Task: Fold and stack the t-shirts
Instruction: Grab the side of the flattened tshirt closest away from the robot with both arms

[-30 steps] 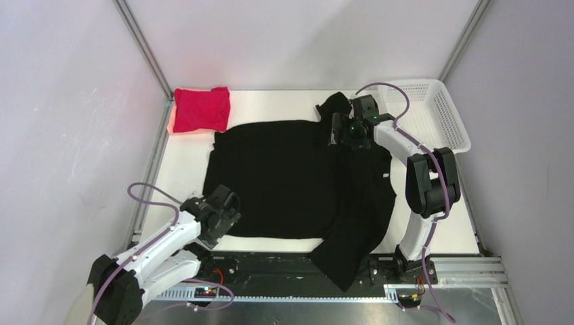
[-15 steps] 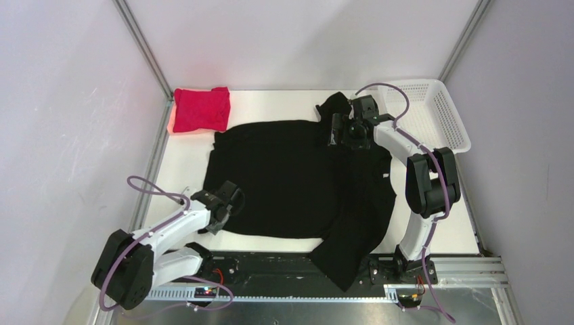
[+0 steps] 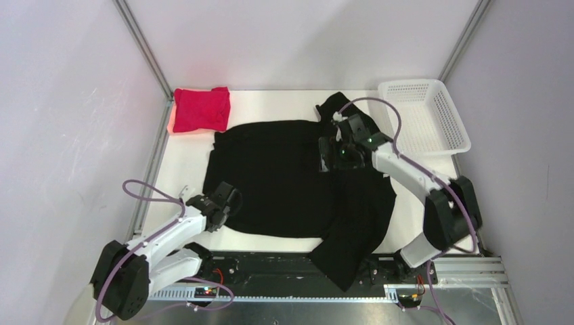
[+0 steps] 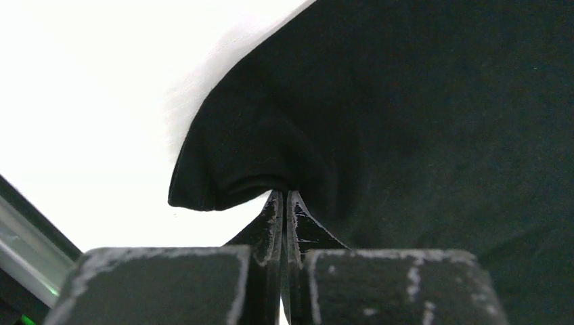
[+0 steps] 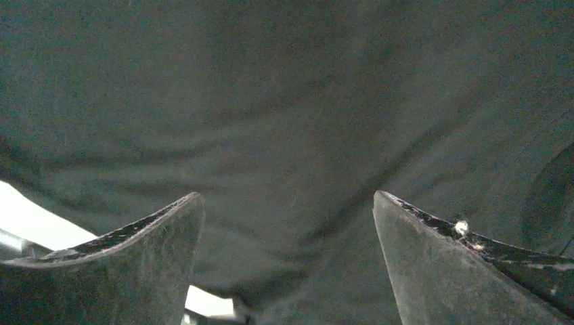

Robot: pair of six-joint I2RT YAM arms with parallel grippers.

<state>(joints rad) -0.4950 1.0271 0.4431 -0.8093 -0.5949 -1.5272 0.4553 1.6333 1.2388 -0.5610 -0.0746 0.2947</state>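
The black t-shirt [image 3: 284, 176] lies spread over the middle of the table, its right part laid out and one end hanging over the near edge. My left gripper [image 3: 223, 198] is shut on the shirt's near-left corner; in the left wrist view the jaws [image 4: 284, 198] pinch a bunched fold of black cloth [image 4: 237, 162]. My right gripper [image 3: 327, 153] hovers open over the shirt's far right part, with black cloth [image 5: 284, 122] and a small patch of white showing between its wide-apart fingers [image 5: 285, 196]. The red t-shirt [image 3: 201, 108] sits folded at the far left corner.
A white mesh basket [image 3: 455, 120] stands at the far right corner. A black sleeve [image 3: 333, 105] pokes out toward the back, beside the basket. Metal frame posts rise at both far corners. Bare white table [image 3: 179, 169] shows left of the black shirt.
My left gripper has reached in to the shirt's near-left corner and shut on it. My right arm has pulled back from the far sleeve toward the shirt's middle, still open.
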